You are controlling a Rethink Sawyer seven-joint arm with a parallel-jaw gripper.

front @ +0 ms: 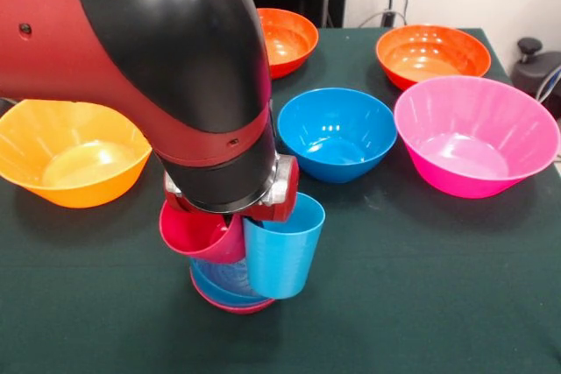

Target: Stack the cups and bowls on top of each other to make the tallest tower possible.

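Note:
My arm comes down over the table's middle and hides most of the gripper (266, 206); I cannot see whether it is open or shut. Right under it, a crimson red cup (200, 234) tilts with its mouth up and to the left. A taller light blue cup (282, 256) stands upright beside it, touching it. Both are at the tower (230, 293), a small blue bowl nested in a small red bowl on the green cloth. I cannot tell whether the light blue cup is held or resting. The purple bowl is out of view.
A mid-sized blue bowl (337, 133) sits behind the pile and a large pink bowl (473, 133) to its right. Two orange bowls (287, 37) (431, 54) stand at the far side. A large yellow-orange bowl (66, 153) is at the left. A black object (536, 67) is off the table's right edge.

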